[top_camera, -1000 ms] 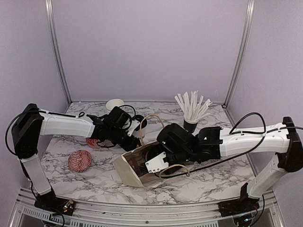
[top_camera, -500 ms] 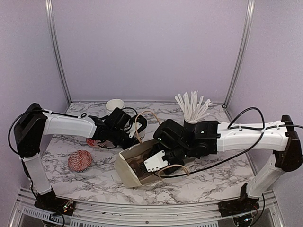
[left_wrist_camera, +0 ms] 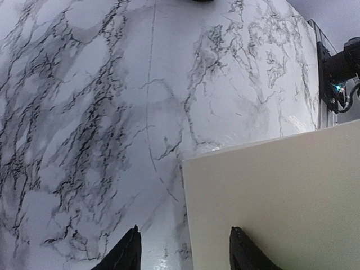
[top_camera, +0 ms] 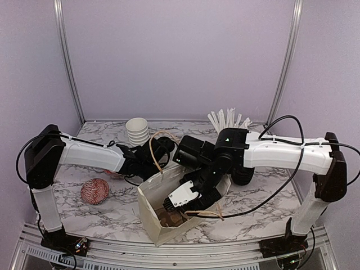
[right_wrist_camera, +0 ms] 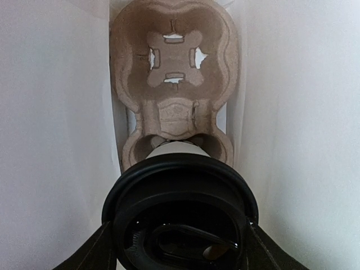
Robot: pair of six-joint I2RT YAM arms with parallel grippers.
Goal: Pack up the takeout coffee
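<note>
bag now more upright, right hand clasping takeout coffee inside, left hand parted

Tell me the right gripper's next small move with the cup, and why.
Probably lower the lidded cup straight down into the cardboard carrier's near pocket: the right gripper holds it inside the bag, lined up over that pocket, seemingly not fully seated.
</note>
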